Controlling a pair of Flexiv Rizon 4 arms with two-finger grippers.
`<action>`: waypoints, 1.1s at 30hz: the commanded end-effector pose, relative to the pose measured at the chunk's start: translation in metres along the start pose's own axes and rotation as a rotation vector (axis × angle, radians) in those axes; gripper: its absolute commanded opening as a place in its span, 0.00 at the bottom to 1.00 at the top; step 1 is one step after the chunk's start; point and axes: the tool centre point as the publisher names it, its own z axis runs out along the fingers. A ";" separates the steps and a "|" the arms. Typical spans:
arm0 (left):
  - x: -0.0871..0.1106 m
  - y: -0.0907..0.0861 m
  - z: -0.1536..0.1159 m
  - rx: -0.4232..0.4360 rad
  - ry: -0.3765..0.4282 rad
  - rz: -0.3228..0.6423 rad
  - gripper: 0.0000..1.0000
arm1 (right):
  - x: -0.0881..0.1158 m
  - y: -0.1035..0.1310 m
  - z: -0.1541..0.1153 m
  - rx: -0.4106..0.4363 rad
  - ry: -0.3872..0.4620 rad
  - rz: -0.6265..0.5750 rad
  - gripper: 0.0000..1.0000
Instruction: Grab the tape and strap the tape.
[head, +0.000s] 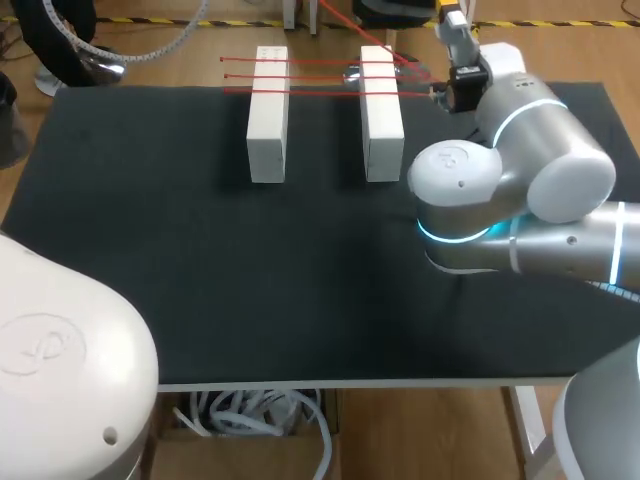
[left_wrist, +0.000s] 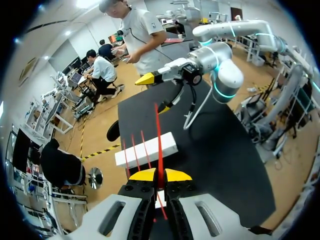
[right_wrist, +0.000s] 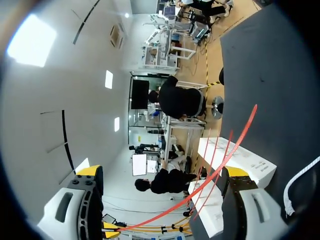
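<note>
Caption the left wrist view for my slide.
Left gripper shut on red tape stretched over a white block toward the open right gripper, above the black table.

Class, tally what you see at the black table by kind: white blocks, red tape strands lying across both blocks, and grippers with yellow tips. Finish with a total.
White blocks: 2
Red tape strands across both blocks: 3
Grippers with yellow tips: 2 (left gripper, right gripper)
Total: 7
</note>
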 end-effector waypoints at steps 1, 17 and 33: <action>-0.001 -0.001 -0.001 -0.004 0.004 -0.001 0.00 | -0.003 -0.001 0.007 -0.018 0.024 0.004 1.00; -0.001 -0.001 -0.001 -0.004 0.004 -0.001 0.00 | 0.001 0.001 0.015 -0.029 0.197 0.045 1.00; -0.001 -0.001 -0.001 -0.004 0.004 -0.001 0.00 | 0.002 0.006 0.017 -0.094 0.222 0.135 1.00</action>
